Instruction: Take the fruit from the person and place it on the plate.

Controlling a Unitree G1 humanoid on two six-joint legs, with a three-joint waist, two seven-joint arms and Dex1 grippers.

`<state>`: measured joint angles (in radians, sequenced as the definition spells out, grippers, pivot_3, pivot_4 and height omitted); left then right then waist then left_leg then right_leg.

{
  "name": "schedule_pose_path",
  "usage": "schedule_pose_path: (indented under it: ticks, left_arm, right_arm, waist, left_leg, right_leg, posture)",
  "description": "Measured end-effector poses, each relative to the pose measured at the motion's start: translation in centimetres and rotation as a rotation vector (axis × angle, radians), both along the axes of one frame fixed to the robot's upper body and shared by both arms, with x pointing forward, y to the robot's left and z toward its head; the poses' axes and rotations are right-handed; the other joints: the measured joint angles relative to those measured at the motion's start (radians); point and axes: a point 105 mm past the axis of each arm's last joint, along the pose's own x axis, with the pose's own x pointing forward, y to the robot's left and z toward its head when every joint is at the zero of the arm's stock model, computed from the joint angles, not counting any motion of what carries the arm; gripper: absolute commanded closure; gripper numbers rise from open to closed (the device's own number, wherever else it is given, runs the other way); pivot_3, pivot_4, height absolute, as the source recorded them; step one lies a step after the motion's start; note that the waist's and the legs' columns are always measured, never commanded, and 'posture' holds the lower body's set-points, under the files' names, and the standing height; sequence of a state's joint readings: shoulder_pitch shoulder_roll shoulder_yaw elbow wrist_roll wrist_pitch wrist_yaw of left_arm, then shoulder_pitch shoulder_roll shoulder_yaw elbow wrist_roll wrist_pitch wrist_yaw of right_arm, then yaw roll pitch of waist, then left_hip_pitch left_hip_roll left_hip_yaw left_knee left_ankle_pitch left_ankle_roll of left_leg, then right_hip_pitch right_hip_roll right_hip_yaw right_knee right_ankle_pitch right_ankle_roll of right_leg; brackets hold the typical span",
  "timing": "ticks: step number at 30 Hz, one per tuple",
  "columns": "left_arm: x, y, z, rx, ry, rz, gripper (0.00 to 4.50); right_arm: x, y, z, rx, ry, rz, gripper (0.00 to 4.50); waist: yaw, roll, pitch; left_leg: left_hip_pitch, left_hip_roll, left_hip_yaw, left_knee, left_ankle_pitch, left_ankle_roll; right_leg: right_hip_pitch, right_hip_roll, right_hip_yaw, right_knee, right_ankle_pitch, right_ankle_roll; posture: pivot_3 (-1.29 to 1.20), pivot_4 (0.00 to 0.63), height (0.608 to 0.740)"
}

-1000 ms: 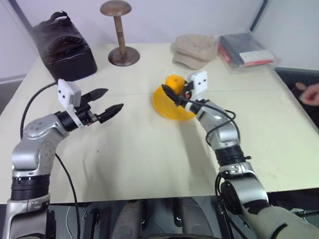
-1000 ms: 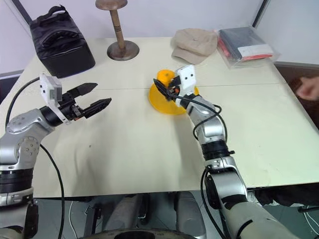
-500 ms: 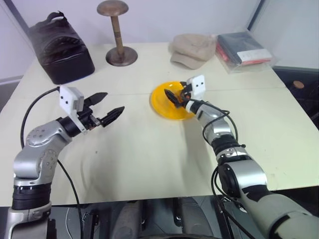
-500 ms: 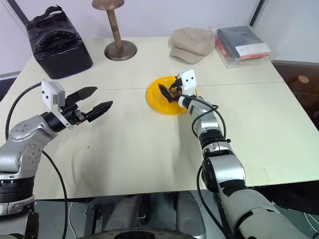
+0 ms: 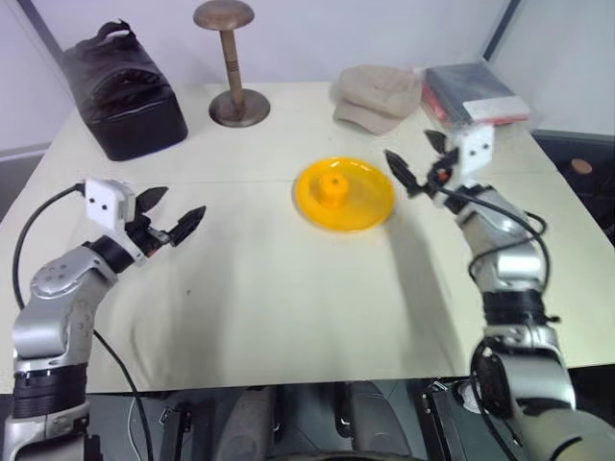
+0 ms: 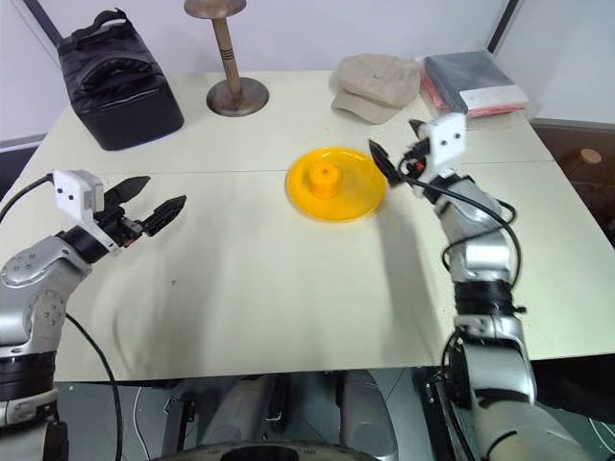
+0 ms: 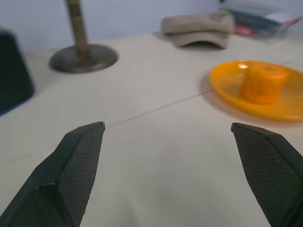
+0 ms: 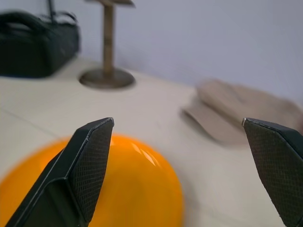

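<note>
The yellow-orange fruit [image 5: 333, 185] stands near the middle of the flat yellow plate [image 5: 370, 206] at the table's centre. Nothing touches it. My right gripper [image 5: 410, 152] hovers just right of the plate, open and empty, with its fingers pointing back toward the plate's rim. Its wrist view has the plate [image 8: 142, 189] low between the wide-apart fingertips [image 8: 90, 156]. My left gripper [image 5: 183, 202] is open and empty over the table's left side, well away from the plate. Its wrist view looks across at the fruit [image 7: 264, 82]. The person is out of view.
A black bag [image 5: 120, 91] sits at the back left, with a wooden hat stand [image 5: 231, 96] beside it. A beige cap [image 5: 377, 96] and a clear pouch of red and dark items [image 5: 476, 96] lie at the back right.
My right gripper opened, let go of the fruit and pulled away to the right. The plate still lies flat. My left gripper drifted left and slightly down. The person's hand left the right edge.
</note>
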<state>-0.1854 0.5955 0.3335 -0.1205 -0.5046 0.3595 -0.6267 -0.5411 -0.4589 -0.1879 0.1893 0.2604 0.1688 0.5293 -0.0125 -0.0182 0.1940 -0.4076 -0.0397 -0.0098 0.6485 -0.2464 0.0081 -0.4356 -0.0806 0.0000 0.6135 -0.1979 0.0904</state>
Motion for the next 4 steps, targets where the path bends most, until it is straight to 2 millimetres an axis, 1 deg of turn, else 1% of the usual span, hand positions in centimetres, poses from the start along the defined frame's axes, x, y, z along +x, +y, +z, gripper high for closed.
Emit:
schedule_pose_path:
  ticks: [4]
  left_arm:
    - [-0.2,0.0,-1.7,-0.032,0.023,0.048,0.00]
  right_arm:
    - [-1.6,-2.6,-2.4,-0.010,0.071,-0.091,0.06]
  waist:
    - [0.001,0.000,0.000]
  left_leg:
    - [0.000,0.000,0.000,0.000,0.000,0.000]
  right_leg:
    - [0.000,0.000,0.000,0.000,-0.001,-0.001]
  posture:
    - [0.00,0.150,0.740]
